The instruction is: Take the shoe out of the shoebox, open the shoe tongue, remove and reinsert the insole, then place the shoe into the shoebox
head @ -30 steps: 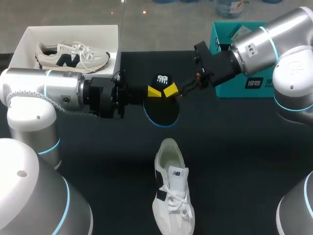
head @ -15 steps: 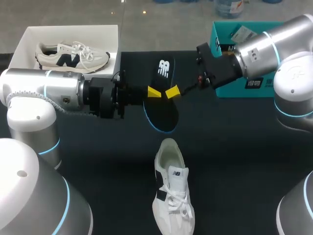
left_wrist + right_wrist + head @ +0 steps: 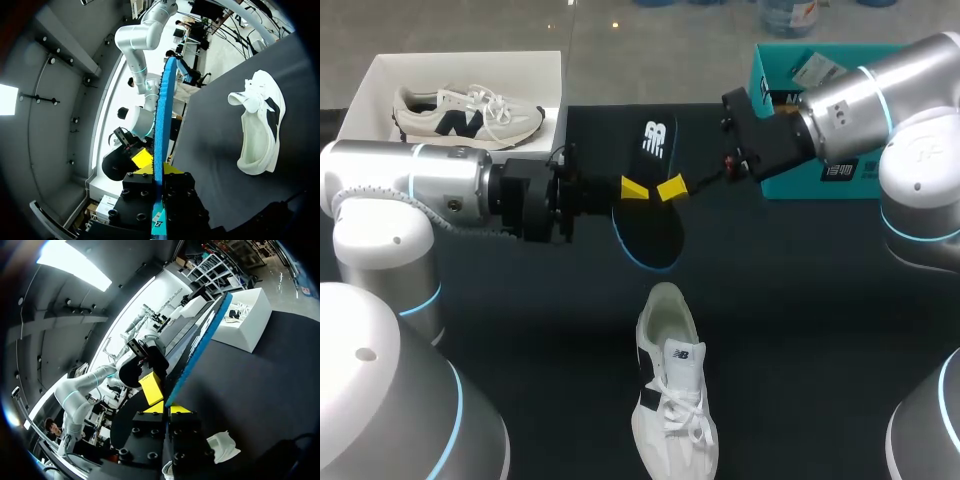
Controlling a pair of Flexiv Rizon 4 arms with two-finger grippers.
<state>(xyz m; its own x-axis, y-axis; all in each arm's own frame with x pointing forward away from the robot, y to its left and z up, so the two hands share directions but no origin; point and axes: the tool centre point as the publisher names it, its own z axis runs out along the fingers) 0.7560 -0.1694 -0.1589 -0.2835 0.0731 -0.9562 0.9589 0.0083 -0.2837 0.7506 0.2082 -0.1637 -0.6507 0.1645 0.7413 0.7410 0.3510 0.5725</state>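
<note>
A black insole with a blue edge hangs in the air over the middle of the table, with a gripper on each of its long sides. My left gripper is shut on one side and my right gripper is shut on the other. In the left wrist view the insole stands edge-on between my left gripper's yellow tips. In the right wrist view the insole runs ahead from between my right gripper's tips. The white shoe lies on the table near the front, its opening towards the insole.
A white shoebox at the back left holds a second white shoe. A teal box stands at the back right, behind my right arm. Dark table cloth lies bare around the front shoe.
My right gripper has shut on the insole's edge. The insole has tipped so that more of its length faces the head camera. The left arm has kept still.
</note>
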